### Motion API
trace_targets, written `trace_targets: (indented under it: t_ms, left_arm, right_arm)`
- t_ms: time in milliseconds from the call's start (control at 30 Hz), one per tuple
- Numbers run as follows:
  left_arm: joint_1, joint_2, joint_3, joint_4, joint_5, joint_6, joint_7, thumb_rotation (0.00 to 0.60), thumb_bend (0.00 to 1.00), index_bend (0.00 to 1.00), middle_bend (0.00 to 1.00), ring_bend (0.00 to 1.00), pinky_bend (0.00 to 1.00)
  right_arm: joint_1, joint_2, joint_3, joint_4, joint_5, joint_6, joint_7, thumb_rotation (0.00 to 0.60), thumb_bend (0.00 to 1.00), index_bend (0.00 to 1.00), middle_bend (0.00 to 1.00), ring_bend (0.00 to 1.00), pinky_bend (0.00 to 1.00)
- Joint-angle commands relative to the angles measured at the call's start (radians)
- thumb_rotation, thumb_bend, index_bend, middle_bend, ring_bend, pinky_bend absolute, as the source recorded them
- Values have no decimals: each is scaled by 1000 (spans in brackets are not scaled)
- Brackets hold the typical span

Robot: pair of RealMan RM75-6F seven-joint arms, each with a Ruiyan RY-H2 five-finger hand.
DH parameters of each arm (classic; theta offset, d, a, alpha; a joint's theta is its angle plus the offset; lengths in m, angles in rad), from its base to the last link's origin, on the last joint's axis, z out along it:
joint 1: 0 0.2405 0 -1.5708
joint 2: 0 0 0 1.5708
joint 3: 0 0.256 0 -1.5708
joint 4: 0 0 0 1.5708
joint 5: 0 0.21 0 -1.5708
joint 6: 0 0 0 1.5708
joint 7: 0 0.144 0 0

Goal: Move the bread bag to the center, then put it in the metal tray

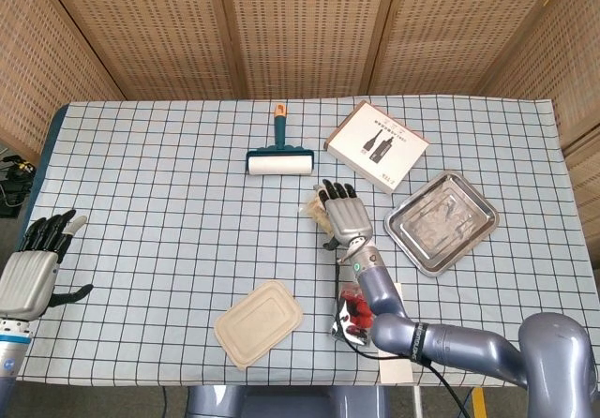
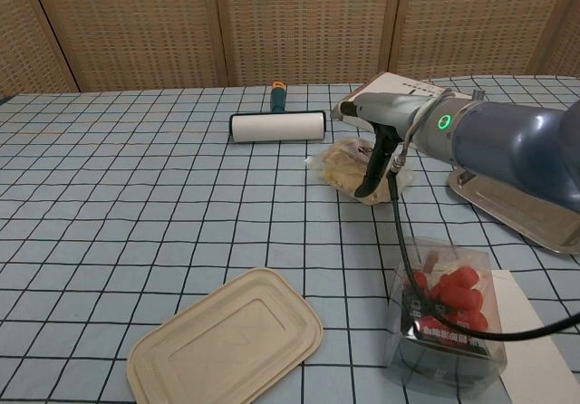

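Near the middle of the desk, slightly toward its right edge, the right hand (image 1: pixel 343 216) lies palm-down over the bread bag (image 2: pixel 349 166), fingers stretched toward the far edge and the thumb hanging down in front of the bag in the chest view. Whether the fingers actually clasp the bag cannot be told; they look flat and spread on top of it, with only the bag's left end showing past them from above. Its forearm runs back toward the near edge, passing over a clear box of red fruit (image 2: pixel 446 312) that sits just left of a white sheet (image 2: pixel 535 350) close to that edge.

Just right of the bag, apart from it, the metal tray (image 1: pixel 441 222) rests tilted toward the desk's right edge, with nothing in it. Beyond the bag, toward the far edge, lie a white carton (image 1: pixel 376 145) printed with bottles and a lint roller (image 1: pixel 279 160) with a teal handle. A beige lid (image 1: pixel 258 322) lies near the near edge, left of the fruit box.

At the near left corner the left hand (image 1: pixel 33 270) hovers with fingers apart, holding nothing.
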Motion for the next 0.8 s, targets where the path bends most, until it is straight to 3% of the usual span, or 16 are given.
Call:
trace_targets:
  t_ms: [33, 400, 467, 500, 633, 800]
  left_arm:
    - [2, 0, -9, 0, -3, -10, 4, 600, 0, 0, 0, 0, 0]
    - [8, -4, -27, 5, -5, -42, 9, 600, 0, 0, 0, 0, 0]
    - [9, -4, -30, 6, -6, -47, 8, 600, 0, 0, 0, 0, 0]
    - [10, -5, -33, 7, -6, -50, 7, 600, 0, 0, 0, 0, 0]
    - [12, -6, -37, 6, -5, -55, 5, 600, 0, 0, 0, 0, 0]
    - [17, -7, -42, 5, 4, -56, 1, 600, 0, 0, 0, 0, 0]
  right_arm:
    - [33, -11, -8, 58, 60, -42, -1, 600, 84, 0, 0, 0, 0]
    - [77, -78, -43, 219, 83, -99, 51, 600, 84, 22, 0, 0, 16]
    - [76, -93, -48, 241, 59, -90, 70, 600, 88, 117, 32, 18, 133]
    - [73, -109, -51, 262, 32, -78, 92, 600, 95, 205, 98, 74, 244]
    - [63, -137, -58, 293, -31, -52, 140, 600, 134, 518, 426, 409, 573]
    - [39, -141, -73, 281, -85, -28, 175, 600, 149, 641, 518, 512, 697]
